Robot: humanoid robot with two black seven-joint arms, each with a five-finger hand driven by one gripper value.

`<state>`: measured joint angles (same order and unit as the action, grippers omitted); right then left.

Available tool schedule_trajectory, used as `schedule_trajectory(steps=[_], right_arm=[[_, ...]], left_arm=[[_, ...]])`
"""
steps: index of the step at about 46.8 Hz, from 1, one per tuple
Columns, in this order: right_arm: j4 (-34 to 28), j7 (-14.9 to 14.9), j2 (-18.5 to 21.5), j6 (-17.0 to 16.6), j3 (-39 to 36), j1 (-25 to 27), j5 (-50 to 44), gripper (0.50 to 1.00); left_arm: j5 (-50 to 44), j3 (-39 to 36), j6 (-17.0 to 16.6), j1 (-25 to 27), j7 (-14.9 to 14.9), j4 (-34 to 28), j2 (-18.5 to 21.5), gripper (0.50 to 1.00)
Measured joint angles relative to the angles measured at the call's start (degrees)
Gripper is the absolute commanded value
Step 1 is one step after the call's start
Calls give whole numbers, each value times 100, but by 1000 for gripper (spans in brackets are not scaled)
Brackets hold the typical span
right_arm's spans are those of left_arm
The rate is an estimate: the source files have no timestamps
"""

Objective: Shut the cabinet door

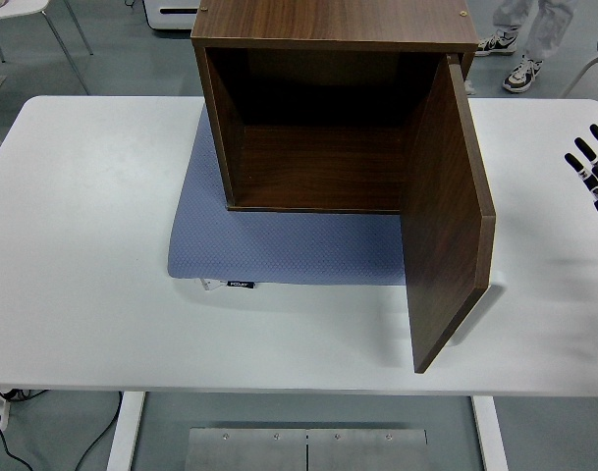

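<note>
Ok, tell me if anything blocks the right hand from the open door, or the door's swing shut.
Nothing visible does. Bare table lies between the right hand and the open cabinet door, and only the blue mat lies low before the cabinet.

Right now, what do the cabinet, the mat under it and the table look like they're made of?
The cabinet and its open door look like dark walnut-grain wood or laminate board, matte, with visible grain streaks. The blue mat looks like soft rubbery or textile material, with a fine dotted texture. The table top looks like smooth white laminate with a faint sheen.
</note>
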<state>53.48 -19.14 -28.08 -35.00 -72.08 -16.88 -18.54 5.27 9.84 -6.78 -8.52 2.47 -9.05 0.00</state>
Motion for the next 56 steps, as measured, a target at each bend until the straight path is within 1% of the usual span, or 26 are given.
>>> schedule_trajectory(steps=[20, 29, 56], right_arm=[[-2, -2, -11, 0, -2, 1, 0, 1000], [-2, -2, -4, 0, -2, 1, 0, 1000], [4, -2, -55, 0, -17, -34, 0, 1000]], left_arm=[[-22, 0, 1, 44, 8, 0, 0, 1000], [-36, 0, -6, -31, 8, 6, 0, 1000], [-36, 0, -8, -27, 2, 0, 0, 1000]])
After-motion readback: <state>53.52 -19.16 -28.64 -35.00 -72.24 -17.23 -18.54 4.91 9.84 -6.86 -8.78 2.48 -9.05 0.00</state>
